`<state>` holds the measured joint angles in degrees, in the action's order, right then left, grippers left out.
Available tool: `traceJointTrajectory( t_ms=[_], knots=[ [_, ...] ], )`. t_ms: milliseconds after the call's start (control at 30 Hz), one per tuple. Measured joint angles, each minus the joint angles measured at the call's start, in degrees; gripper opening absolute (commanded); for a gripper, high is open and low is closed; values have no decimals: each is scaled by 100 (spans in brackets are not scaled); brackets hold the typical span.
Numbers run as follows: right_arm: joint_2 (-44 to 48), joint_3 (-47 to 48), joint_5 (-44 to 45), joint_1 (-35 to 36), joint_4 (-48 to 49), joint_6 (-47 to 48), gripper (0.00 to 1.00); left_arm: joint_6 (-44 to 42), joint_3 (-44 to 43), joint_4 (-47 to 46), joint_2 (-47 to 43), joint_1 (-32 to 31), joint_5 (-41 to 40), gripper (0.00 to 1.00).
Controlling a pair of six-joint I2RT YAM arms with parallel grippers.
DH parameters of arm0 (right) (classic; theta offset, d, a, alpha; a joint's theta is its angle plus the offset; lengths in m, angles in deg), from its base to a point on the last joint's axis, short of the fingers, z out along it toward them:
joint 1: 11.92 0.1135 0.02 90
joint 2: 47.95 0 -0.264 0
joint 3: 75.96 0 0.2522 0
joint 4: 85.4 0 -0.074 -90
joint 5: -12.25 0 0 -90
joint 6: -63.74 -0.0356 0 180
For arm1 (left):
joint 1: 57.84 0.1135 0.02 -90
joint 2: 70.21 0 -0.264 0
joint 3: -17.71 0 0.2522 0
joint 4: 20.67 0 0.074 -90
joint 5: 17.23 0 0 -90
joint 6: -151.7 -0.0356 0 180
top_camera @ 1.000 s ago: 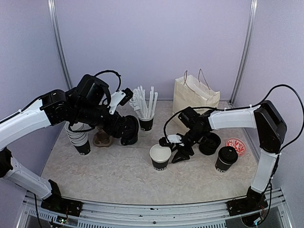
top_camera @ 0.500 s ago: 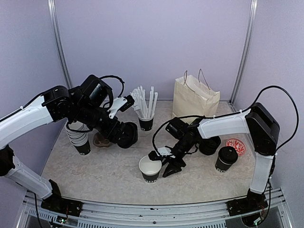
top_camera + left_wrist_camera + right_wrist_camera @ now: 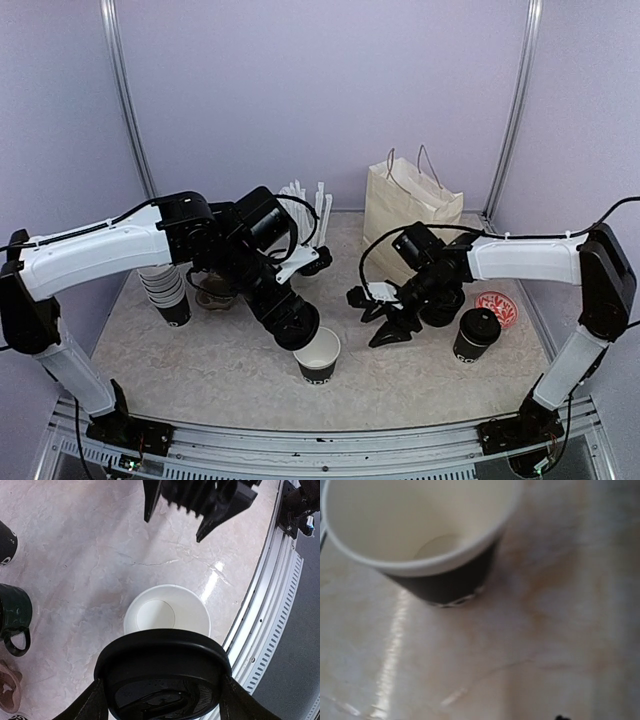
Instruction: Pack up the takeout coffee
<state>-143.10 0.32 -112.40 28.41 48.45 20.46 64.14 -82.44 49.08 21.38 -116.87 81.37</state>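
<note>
An open black takeout cup (image 3: 318, 356) with a white inner wall stands upright near the table's front; it also shows in the left wrist view (image 3: 166, 614) and the right wrist view (image 3: 420, 530). My left gripper (image 3: 297, 326) is shut on a round black lid (image 3: 162, 660), held just above and to the near left of that cup. My right gripper (image 3: 383, 318) is open and empty, to the right of the cup and apart from it; its spread fingers (image 3: 150, 505) show in the left wrist view. A lidded takeout cup (image 3: 475, 335) stands at the right.
A cream paper bag (image 3: 410, 205) stands at the back. A black cup of white straws (image 3: 306, 255), a stack of cups (image 3: 170, 292), a brown carrier (image 3: 215, 295), a dark mug (image 3: 12, 617), a black round thing (image 3: 442, 302) and a red disc (image 3: 496, 306) are around.
My right gripper set the open cup down toward the front, let go and drew back to the right. My left arm swung right and forward, bringing the lid over the cup.
</note>
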Motion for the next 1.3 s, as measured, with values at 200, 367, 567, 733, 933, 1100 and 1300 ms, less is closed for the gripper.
traceJointTrajectory(
  t_ms=[200,367,567,733,933,1100,1300],
  knots=[
    [155,72,-120,-439,44,-103,63,-20,-164,-4,387,-68,22,62],
    [144,74,-116,-511,61,-208,63,-48,-273,-26,632,-90,31,62],
    [107,76,-81,-511,76,-286,63,-81,-321,-24,820,-92,55,62],
    [107,76,-13,-511,105,-286,63,-118,-422,-35,951,-90,90,61],
    [107,74,35,-514,105,-286,63,-144,-509,-52,1097,-90,177,61],
    [107,74,48,-533,107,-286,63,-160,-616,-46,1226,-92,216,60],
    [107,74,46,-551,105,-286,63,-236,-999,103,1368,-98,173,60]
  ],
)
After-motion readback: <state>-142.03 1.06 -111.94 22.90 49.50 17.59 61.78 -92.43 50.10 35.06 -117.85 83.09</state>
